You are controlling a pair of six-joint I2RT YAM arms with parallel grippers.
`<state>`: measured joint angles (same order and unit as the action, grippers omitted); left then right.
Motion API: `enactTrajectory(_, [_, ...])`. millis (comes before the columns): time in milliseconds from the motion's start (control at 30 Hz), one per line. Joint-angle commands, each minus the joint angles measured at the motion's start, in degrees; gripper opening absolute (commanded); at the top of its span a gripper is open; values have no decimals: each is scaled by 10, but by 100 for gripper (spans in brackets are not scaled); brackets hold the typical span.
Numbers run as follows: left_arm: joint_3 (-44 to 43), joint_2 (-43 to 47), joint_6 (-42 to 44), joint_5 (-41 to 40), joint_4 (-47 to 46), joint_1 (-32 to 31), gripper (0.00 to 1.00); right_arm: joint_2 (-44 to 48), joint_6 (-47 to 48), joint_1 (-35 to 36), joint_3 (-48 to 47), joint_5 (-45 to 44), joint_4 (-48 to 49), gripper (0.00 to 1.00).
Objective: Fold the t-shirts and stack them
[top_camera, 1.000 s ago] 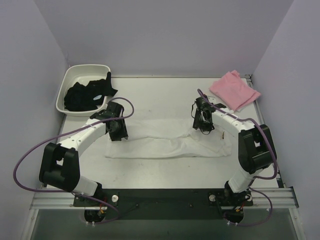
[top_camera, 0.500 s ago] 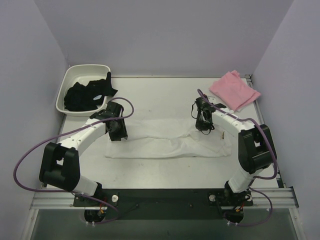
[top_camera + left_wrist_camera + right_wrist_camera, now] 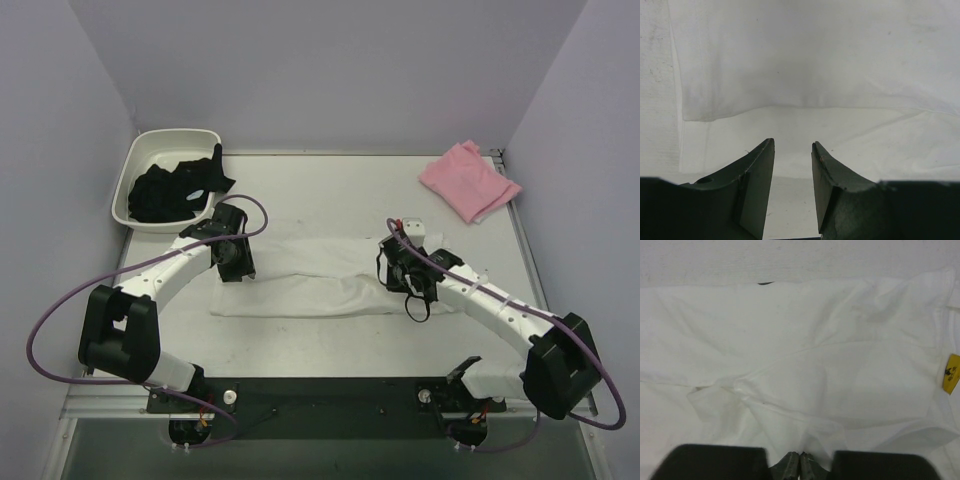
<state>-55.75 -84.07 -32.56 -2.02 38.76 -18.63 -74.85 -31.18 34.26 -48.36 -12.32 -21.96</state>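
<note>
The white t-shirt (image 3: pixel 320 280) lies spread in a long band across the middle of the counter (image 3: pixel 330 190), reaching from the left half toward the right and rumpled at its right end. Both arms reach in from the near edge and meet the shirt at opposite ends.

The left gripper (image 3: pixel 235 262) sits at the shirt's left end. In its wrist view the left gripper (image 3: pixel 792 145) has its jaws apart with nothing between them, over pale cloth, and a folded edge of the white t-shirt (image 3: pixel 815 60) lies just beyond the tips.

The right gripper (image 3: pixel 402 278) is low over the shirt's right part. In its wrist view the right gripper (image 3: pixel 800 457) has its jaws together, pinched on a ridge of the white t-shirt (image 3: pixel 815 365) that rises in creases toward the tips. A yellow tag (image 3: pixel 951 373) shows at the right edge of that view.

Farther back, the pink t-shirt (image 3: pixel 468 180) lies folded in the far right corner, well apart from the white one. In the far left corner a white tub (image 3: pixel 128 180) holds dark clothes (image 3: pixel 175 190).
</note>
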Motion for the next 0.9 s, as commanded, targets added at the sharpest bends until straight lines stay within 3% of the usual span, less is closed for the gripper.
enactTrajectory(0, [-10,18,2,4,-14,3,46,48,-47,48,41,-34,-69,23])
enactTrajectory(33, [-10,19,0,4,-17,3,46,52,-55,67,55,-42,-76,36])
enactTrajectory(67, [-9,21,0,5,-18,2,46,59,-70,77,60,-48,-85,61])
enactTrajectory(167, [-7,22,0,6,-20,2,46,62,-84,93,69,-71,-89,88])
enactTrajectory(200, [-7,21,-1,6,-21,2,46,60,-84,94,64,-76,-90,92])
enactTrajectory(467, [-8,28,4,1,-12,2,46,-5,-55,61,-57,-134,-89,95])
enactTrajectory(700, [-9,28,6,0,-8,1,46,-112,-1,-43,-135,-57,-50,91])
enactTrajectory(867, [-4,33,7,2,-6,2,46,-179,7,-70,-154,-30,-33,87])
